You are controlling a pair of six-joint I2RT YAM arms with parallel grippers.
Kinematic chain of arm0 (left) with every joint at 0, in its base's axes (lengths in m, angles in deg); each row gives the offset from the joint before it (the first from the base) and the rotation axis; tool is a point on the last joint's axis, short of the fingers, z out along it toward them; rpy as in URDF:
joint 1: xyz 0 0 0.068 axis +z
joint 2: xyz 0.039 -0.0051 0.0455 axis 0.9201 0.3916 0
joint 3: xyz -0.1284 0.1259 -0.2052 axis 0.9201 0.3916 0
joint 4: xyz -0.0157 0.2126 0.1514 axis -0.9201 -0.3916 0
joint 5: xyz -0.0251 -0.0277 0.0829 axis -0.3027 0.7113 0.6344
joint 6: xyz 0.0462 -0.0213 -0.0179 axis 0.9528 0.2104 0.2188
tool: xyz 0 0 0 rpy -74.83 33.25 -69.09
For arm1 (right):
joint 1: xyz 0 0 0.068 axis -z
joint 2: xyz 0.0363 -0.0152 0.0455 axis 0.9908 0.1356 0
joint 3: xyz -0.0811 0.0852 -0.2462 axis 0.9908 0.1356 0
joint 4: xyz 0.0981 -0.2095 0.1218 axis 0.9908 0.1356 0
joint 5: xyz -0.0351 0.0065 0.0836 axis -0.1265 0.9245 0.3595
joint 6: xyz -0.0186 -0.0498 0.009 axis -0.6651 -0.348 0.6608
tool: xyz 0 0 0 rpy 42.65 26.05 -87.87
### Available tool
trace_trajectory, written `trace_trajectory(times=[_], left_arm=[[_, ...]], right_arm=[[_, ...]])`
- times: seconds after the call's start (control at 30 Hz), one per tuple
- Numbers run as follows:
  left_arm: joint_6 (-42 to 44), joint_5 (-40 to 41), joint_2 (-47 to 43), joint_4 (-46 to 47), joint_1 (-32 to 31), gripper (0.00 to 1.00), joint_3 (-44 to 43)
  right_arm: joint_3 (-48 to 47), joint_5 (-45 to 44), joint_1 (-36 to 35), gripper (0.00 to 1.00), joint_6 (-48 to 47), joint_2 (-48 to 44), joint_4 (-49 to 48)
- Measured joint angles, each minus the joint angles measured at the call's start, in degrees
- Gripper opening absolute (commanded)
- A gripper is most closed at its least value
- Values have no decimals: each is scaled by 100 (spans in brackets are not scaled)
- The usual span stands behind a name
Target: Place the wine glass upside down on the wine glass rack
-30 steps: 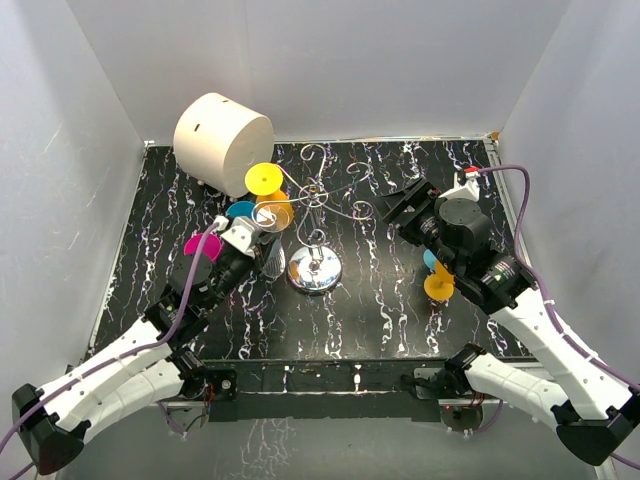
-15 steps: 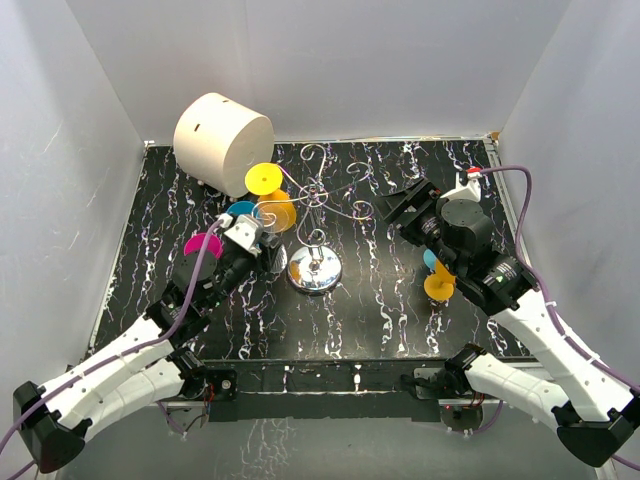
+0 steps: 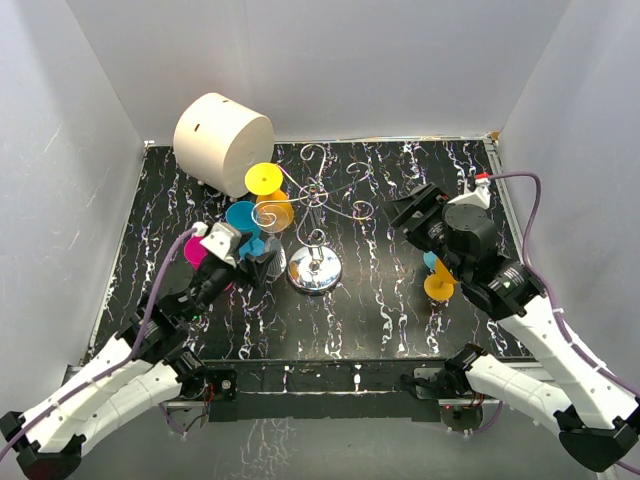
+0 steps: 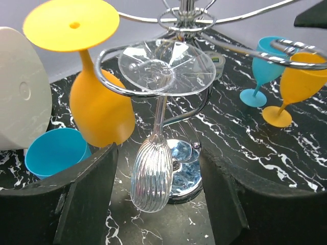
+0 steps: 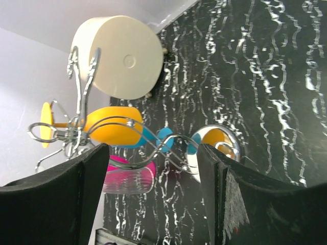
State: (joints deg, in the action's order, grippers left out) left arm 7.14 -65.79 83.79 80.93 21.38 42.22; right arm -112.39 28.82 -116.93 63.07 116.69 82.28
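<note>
Since a second ago, my left arm has pulled back toward the near left. The left gripper (image 4: 157,158) has let go, and its fingers now stand apart on both sides of the clear wine glass (image 4: 152,173) without touching it. My right gripper (image 5: 152,153) has almost not moved; it hangs wide and empty on the right side of the rack.

From big to small: the table (image 3: 400,310) is glossy black with white veins like marble. At the far left lies the cream cylinder (image 3: 222,143), matt and smooth, with a flat round face. Near the middle stands the wine glass rack (image 3: 314,270), made of thin silver wire with curled spiral arms above a round chrome base that shines like a mirror.

In the left wrist view the clear glass hangs upside down in one spiral. Its flat foot rests on the wire ring, its stem passes down through it, and its ribbed, transparent bowl hangs just above the base. Just to its left an orange glass (image 4: 94,109), opaque and plastic-looking, hangs the same way. A blue glass (image 4: 265,56) and another orange one (image 4: 301,81) stand upright on the table behind the rack.

I judge the placing is done. What remains is only to take the left arm away without knocking the bowl.
</note>
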Motion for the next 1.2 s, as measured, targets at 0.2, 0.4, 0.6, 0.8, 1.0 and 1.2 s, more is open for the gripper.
trace_trajectory(times=[0.2, 0.4, 0.6, 0.8, 1.0, 1.2], left_arm=[[-61, 22, -656, -634, 0, 66, -308], [-4, 214, -876, -981, 0, 69, -1058], [160, 127, -490, -828, 0, 74, -2194], [168, -463, 44, -546, 0, 81, -2852], [63, -1005, 306, -498, 0, 81, -2885], [-59, -1357, 348, -374, 0, 81, -2885]], right_arm=[[-7, -533, 0, 63, 57, -348, 754], [-468, -1064, 2, 63, 190, -354, 1974], [-680, -1290, 2, 63, 201, -109, 2887], [-680, -1508, 2, 62, 229, 251, 3595], [-638, -1880, 2, 61, 208, 417, 3906], [-608, -2450, 2, 56, -105, 1032, 3910]])
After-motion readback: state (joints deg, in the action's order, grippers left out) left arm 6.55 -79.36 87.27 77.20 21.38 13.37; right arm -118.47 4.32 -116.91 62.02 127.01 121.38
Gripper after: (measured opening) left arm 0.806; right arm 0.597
